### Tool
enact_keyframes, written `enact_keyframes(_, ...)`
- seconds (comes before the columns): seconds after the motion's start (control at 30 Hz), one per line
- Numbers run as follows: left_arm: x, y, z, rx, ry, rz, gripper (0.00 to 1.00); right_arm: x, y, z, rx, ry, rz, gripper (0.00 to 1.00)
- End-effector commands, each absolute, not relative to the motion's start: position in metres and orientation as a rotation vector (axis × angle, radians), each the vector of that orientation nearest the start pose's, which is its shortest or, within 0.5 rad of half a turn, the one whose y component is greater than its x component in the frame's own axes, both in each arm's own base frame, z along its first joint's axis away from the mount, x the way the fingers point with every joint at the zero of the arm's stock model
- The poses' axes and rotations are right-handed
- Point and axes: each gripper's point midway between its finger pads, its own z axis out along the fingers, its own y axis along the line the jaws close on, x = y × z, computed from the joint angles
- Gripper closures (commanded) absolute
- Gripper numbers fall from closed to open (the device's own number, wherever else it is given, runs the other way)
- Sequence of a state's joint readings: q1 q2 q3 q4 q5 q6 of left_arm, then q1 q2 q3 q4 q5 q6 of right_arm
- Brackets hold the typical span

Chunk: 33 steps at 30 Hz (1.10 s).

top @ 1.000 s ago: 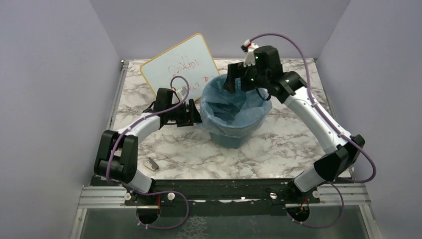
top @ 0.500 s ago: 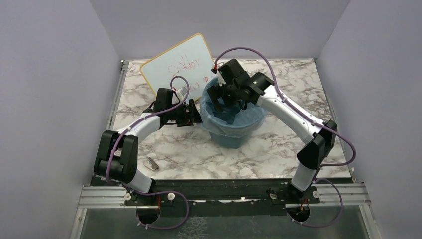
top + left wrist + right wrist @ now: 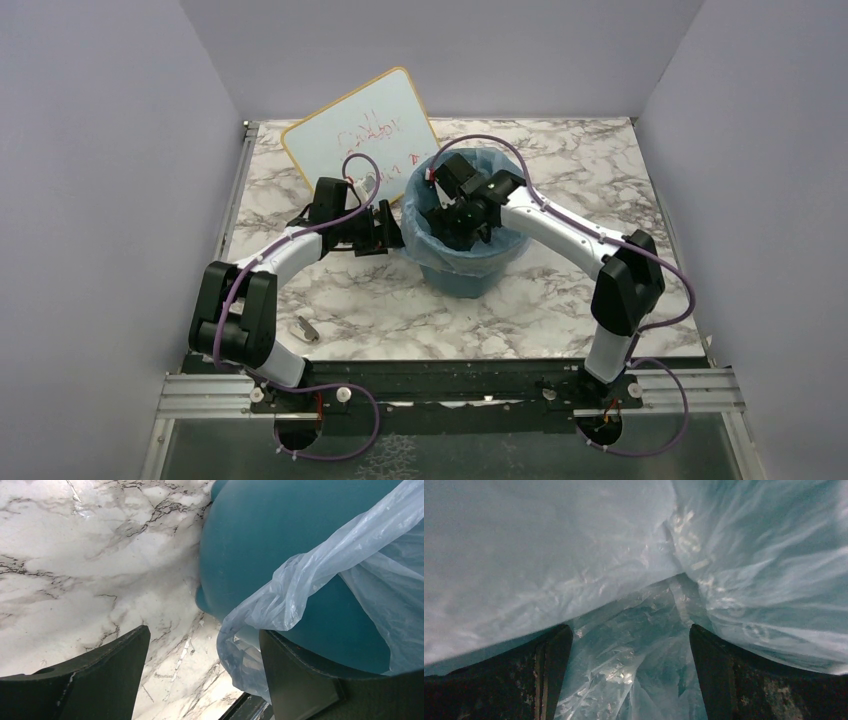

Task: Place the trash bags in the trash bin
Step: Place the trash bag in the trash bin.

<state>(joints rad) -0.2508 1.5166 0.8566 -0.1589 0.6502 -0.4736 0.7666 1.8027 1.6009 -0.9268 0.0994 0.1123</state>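
Nearly done: my right claw [image 3: 628, 635], jaws apart, deep inside the trash bin [image 3: 470, 280], trash bag [image 3: 549, 555] lining all around it; my left claw [image 3: 202, 632], apart, beside the outside overhang. Only tidying seems left.

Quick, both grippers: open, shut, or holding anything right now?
Left gripper: open, holding nothing, beside the trash bin.
Right gripper: open, holding nothing, inside the trash bag.
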Motion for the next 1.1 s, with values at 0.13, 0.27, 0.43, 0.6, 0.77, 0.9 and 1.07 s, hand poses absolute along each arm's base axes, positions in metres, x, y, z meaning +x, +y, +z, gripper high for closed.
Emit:
enact_keyframes(0.13,0.317,-0.206,0.121,0.087,2.395,-1.095,0.18,0.313,0.275,0.128,-0.824,2.513,0.106,0.07)
enact_keyframes(0.27,0.316,-0.205,0.123,0.090,2.390,-1.095,0.18,0.313,0.271,0.111,-0.846,2.513,0.079,0.08)
enact_keyframes(0.43,0.317,-0.204,0.128,0.098,2.384,-1.079,0.18,0.304,0.274,0.094,-0.886,2.520,0.135,0.08)
enact_keyframes(0.6,0.314,-0.199,0.132,0.091,2.382,-1.043,0.18,0.298,0.274,0.071,-0.924,2.556,0.147,0.08)
enact_keyframes(0.77,0.313,-0.193,0.138,0.071,2.373,-1.000,0.17,0.285,0.276,0.053,-0.957,2.639,0.183,0.08)
enact_keyframes(0.9,0.310,-0.190,0.142,0.052,2.357,-0.980,0.16,0.275,0.268,0.033,-0.976,2.689,0.162,0.08)
enact_keyframes(1.07,0.305,-0.188,0.140,0.057,2.358,-0.979,0.15,0.269,0.255,0.014,-0.985,2.767,0.067,0.07)
